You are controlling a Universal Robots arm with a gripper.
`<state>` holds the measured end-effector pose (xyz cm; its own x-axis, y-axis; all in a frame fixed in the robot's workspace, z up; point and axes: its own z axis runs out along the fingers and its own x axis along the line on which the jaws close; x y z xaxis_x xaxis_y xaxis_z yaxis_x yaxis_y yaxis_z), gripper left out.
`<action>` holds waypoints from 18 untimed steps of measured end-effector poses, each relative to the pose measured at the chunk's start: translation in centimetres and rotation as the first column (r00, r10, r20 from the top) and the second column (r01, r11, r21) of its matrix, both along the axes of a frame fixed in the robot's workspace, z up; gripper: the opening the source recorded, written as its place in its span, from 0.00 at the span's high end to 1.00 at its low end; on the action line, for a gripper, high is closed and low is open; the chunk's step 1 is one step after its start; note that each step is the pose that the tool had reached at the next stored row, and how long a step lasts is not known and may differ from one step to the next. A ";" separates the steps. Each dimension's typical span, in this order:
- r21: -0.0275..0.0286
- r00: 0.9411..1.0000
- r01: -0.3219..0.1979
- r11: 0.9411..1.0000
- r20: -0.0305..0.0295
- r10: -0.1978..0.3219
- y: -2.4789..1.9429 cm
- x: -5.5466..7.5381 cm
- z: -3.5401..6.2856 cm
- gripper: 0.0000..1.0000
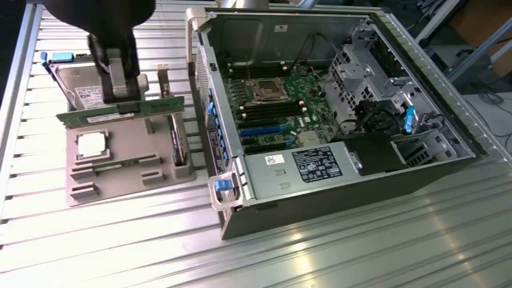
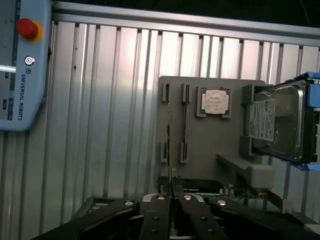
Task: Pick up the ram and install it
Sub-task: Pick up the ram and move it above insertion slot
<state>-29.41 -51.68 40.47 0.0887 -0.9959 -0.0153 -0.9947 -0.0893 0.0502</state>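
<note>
At about ten o'clock in the exterior view, the hand (image 1: pixel 122 103) hangs from the dark arm with its fingers closed narrowly on the ram (image 1: pixel 120 113), gripping the stick near the middle of its length. The ram, a long green stick, lies level with its flat side toward the camera, above the twelve o'clock edge of the grey holder tray (image 1: pixel 120 186); whether it is fully clear of the tray cannot be told. In the wrist view the ram (image 2: pixel 170 142) is seen edge-on as a thin line running out from between the fingers (image 2: pixel 156 212) over one of the tray's (image 2: pixel 210 160) long slots. On the tray the square silver CPU (image 1: pixel 90 144) sits in its pocket at nine o'clock from the tray's centre, and an upright card (image 1: pixel 177 141) stands along the three o'clock edge. A hard drive (image 1: pixel 76 81) stands upright on the tray at twelve o'clock. The open computer case (image 1: pixel 336 174) lies at three o'clock from the tray on the ribbed metal tabletop (image 1: pixel 360 252), its green motherboard (image 1: pixel 280 105) exposed. A teach pendant (image 2: pixel 20 75) with a red button (image 2: pixel 26 27) shows in the wrist view.
</note>
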 end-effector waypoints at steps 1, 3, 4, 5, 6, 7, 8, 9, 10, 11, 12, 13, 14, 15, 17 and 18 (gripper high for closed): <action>-0.001 1.000 0.000 1.000 0.000 0.000 0.00 0.8 -0.05 0.88; -0.002 1.000 0.000 1.000 0.000 0.000 0.00 2.0 -0.12 0.88; -0.003 1.000 0.000 1.000 0.000 0.000 0.00 3.1 -0.19 0.88; -0.003 1.000 0.000 1.000 0.000 0.000 0.00 3.9 -0.23 0.88; -0.004 1.000 0.000 1.000 -0.001 0.000 0.00 4.5 -0.25 0.88; -0.005 1.000 0.000 1.000 -0.001 0.000 0.00 5.8 -0.32 0.88; -0.005 1.000 0.000 1.000 -0.001 0.000 0.00 6.7 -0.36 0.88; -0.006 1.000 0.000 1.000 -0.001 0.000 0.00 7.8 -0.41 0.88; -0.006 1.000 0.000 1.000 -0.001 0.000 0.00 9.2 -0.48 0.88; -0.007 1.000 0.000 1.000 -0.001 0.000 0.00 9.9 -0.51 0.88; -0.007 1.000 0.000 1.000 -0.001 0.000 0.00 10.6 -0.54 0.88; -0.008 1.000 0.000 1.000 -0.001 0.000 0.00 11.4 -0.59 0.88; -0.008 1.000 0.000 1.000 -0.002 0.000 0.00 12.3 -0.63 0.88; -0.009 1.000 0.000 1.000 -0.002 0.000 0.00 12.8 -0.65 0.88; -0.009 1.000 0.000 1.000 -0.002 0.000 0.00 14.1 -0.72 0.88; -0.009 1.000 0.000 1.000 -0.002 0.000 0.00 14.6 -0.75 0.88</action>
